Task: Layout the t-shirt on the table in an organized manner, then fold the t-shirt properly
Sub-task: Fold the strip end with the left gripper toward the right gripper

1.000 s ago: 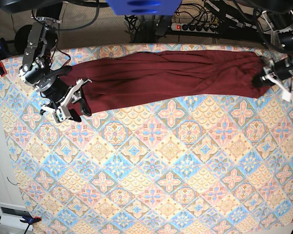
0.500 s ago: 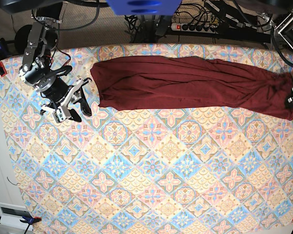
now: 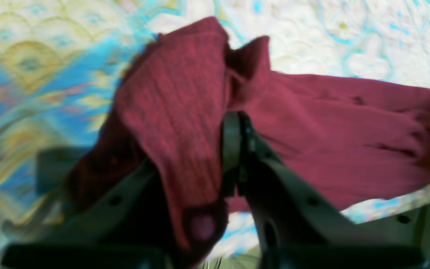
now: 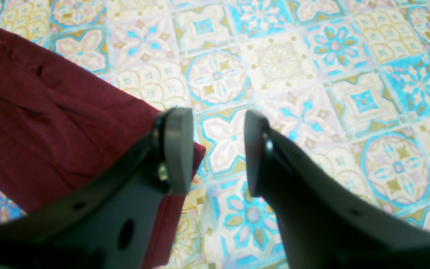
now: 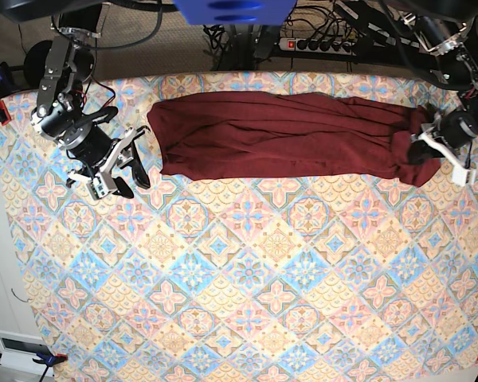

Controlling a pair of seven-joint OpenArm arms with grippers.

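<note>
The patterned worktop [image 5: 247, 278] is crossed along its far edge by the shirt [image 5: 279, 134], laid in a long bunched band. Its one end is pinched in the left claw [image 5: 427, 145], seemingly lifted slightly. The right claw [image 5: 126, 163] is held part open, empty, beside the other end.

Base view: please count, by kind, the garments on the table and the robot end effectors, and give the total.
Garments: 1, the maroon t-shirt
End effectors: 2, the left end effector and the right end effector
Table: not counted
Total: 3
</note>
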